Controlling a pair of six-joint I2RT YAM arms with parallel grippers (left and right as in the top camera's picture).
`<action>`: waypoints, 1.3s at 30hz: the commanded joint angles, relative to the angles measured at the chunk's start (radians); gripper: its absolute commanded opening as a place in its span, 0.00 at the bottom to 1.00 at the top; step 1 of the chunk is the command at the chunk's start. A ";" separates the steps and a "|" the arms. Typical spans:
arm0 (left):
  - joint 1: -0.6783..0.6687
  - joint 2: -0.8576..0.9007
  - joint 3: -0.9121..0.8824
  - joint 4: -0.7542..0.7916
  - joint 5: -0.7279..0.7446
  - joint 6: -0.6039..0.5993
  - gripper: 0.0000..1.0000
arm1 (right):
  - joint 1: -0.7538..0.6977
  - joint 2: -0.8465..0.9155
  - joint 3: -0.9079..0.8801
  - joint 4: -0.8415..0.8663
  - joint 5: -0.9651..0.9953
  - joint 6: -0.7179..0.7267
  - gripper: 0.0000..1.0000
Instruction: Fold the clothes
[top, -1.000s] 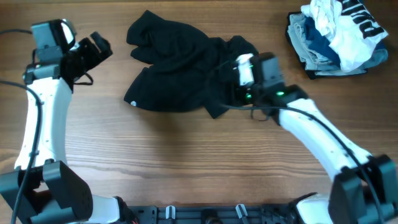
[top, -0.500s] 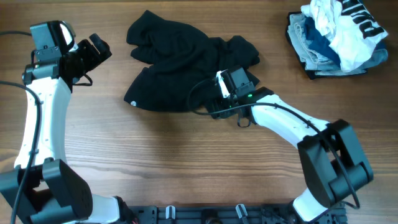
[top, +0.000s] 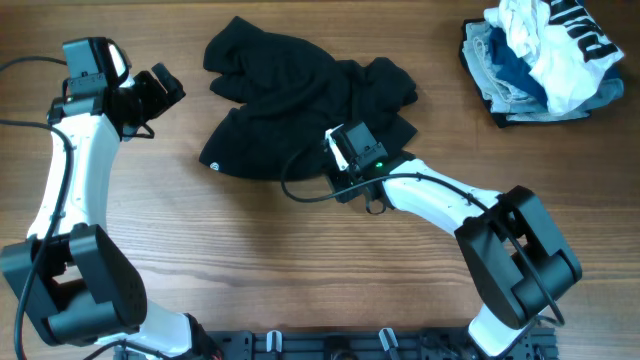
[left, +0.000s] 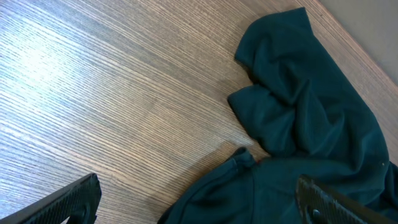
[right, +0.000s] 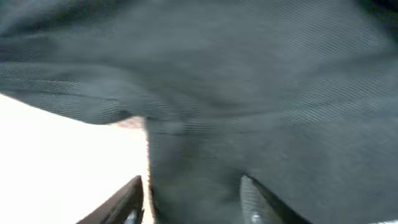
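Right pincer (right: 191, 196): at the black garment's (top: 285, 100) near edge, fabric between its fingers; gripping or not, can't tell.
Black garment: crumpled mid-bench (top: 200, 260), white logo (top: 212, 166) near-left.
Left pincer (left: 198, 202): spread wide, left of the garment.
Clothes heap (top: 540, 55): far right.

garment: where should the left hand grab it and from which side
Probably pinch the garment at its lower-left edge by the white logo, coming from the left, where the left hand hovers open. That edge lies flat and exposed; the top is bunched, and the right hand is at the opposite edge.
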 joint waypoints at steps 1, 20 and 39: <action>0.002 0.011 0.005 -0.004 0.001 0.012 1.00 | -0.032 0.023 0.014 -0.042 0.112 0.116 0.32; -0.049 0.048 0.005 -0.012 0.001 0.012 1.00 | -0.634 0.017 0.125 -0.253 -0.370 0.118 0.04; -0.325 0.359 0.005 0.466 -0.197 0.171 0.91 | -0.624 -0.144 0.420 -0.520 -0.344 -0.034 0.80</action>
